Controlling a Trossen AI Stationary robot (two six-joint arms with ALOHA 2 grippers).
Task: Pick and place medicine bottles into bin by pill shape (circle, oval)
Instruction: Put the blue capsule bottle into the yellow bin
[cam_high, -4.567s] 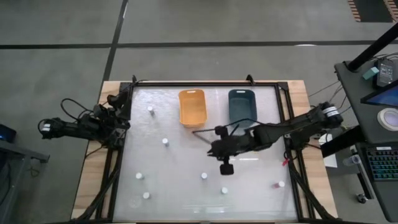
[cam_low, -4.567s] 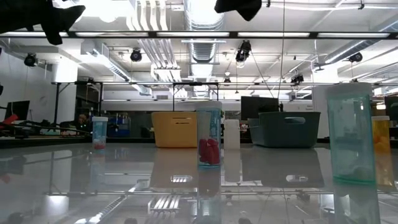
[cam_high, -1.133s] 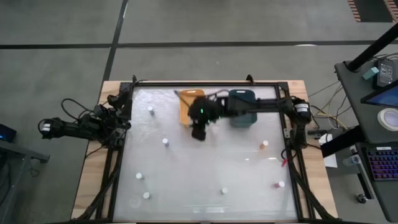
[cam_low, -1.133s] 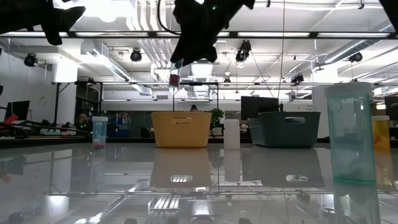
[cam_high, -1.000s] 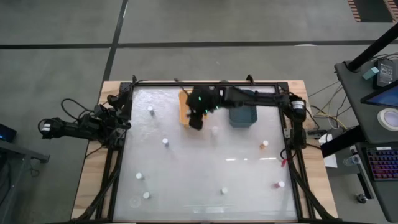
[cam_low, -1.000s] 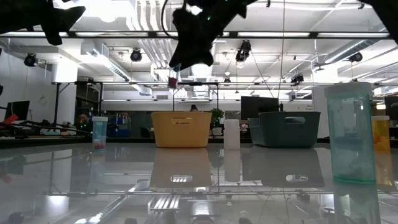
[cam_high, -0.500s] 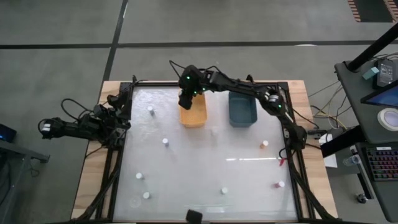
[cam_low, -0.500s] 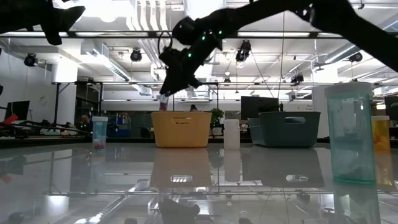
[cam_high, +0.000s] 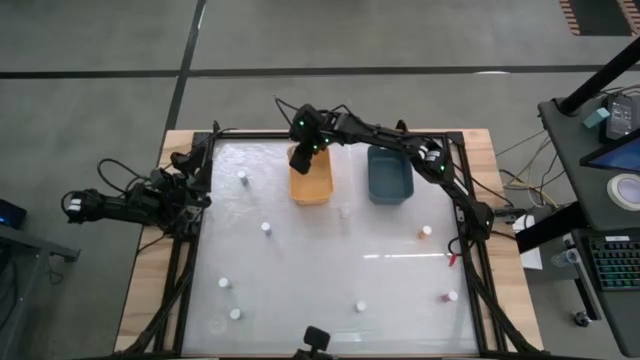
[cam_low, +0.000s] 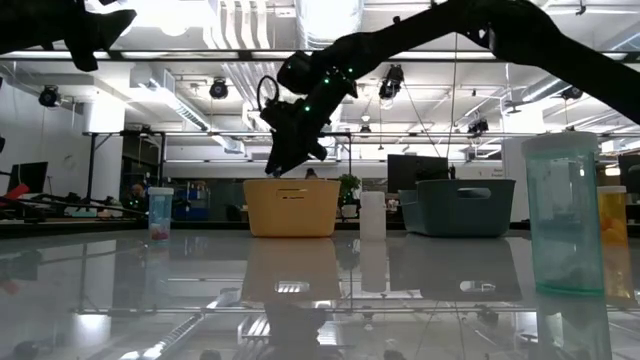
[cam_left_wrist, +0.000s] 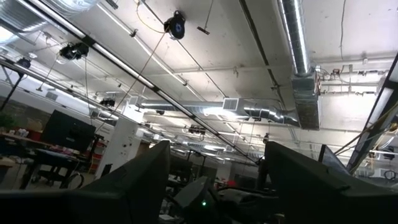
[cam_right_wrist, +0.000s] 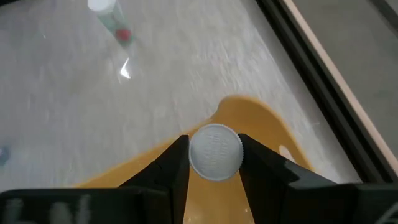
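Right wrist view: the right hand (cam_right_wrist: 214, 163) clamps a small bottle (cam_right_wrist: 215, 151) by its ribbed round white cap, above the far end of the smooth orange bin (cam_high: 311, 175). A dark blue bin (cam_high: 389, 173) sits beside it. Other bottles (cam_high: 266, 227) stand scattered on the glossy surface (cam_high: 330, 260). Left hand (cam_left_wrist: 214, 180) waits open off the left edge.
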